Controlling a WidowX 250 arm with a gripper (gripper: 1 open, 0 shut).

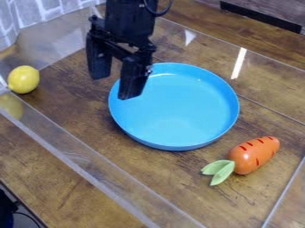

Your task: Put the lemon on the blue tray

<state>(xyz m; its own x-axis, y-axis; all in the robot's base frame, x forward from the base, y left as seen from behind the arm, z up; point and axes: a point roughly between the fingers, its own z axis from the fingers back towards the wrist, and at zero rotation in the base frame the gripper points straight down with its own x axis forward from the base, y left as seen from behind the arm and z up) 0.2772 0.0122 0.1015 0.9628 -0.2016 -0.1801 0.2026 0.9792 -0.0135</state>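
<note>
The blue tray (179, 111) looks like smooth, glossy plastic. It sits on a surface (107, 169) of dark wood grain between clear, reflective panels. Left of the tray, the lemon (23, 79) has a smooth yellow skin.

A dark wooden table (71, 151) carries the lemon (23, 79) at its left, the blue tray (191, 120) centrally, and a toy carrot (252, 154) lower right.

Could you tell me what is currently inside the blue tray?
The blue tray shows only its bare blue floor; nothing lies in it. The open hand covers part of its left rim, so that small patch is hidden. The lemon sits apart on the table, far left.
</note>
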